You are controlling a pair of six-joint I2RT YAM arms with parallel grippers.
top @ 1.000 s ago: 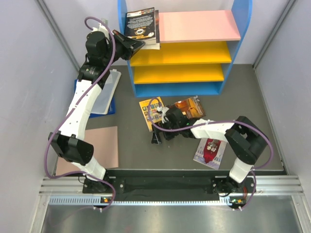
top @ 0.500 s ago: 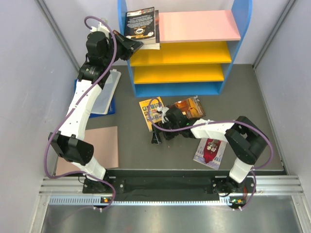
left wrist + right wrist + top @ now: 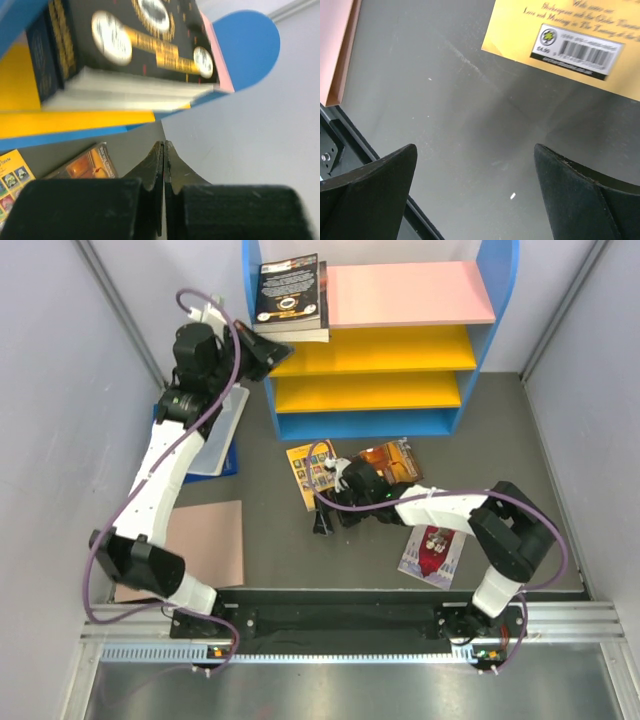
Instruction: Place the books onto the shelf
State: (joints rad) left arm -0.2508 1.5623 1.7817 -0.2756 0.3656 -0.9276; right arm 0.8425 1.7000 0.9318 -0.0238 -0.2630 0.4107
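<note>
At far left, a translucent plastic folder on a blue board (image 3: 218,425) and, nearer the bases, a plain brown cardboard sheet (image 3: 210,540); neither to be shelved.

Next, the left hand (image 3: 272,346), up beside the left post of the large blue-framed shelf with pink top board and two yellow boards (image 3: 370,423). Fingers pressed together, pinching nothing, pointing just under the overhanging corner of the black paperback with gold emblem (image 3: 291,288). Already on the pink board, that black book, lying flat with one edge past the board. Perhaps a second volume beneath it, cover hidden.

Down on the grey worktop (image 3: 520,440), in front of the shelf, three more. First the thin yellow paperback with a picture grid (image 3: 310,472), lying flat. Just beside its near edge, the right hand (image 3: 322,524), low over the worktop, fingers spread wide, empty. Further right, the dark paperback with an orange glow (image 3: 392,458), then the pale one with a dark-red figure (image 3: 432,550), close to the right arm.

Judged light, thin and bendy, with smooth covers likely slippery; hard to pinch while flat. Better to take at the spine edge, stiffer there, after tipping up or sliding one border free. To be gripped gently, without creasing the pages.
</note>
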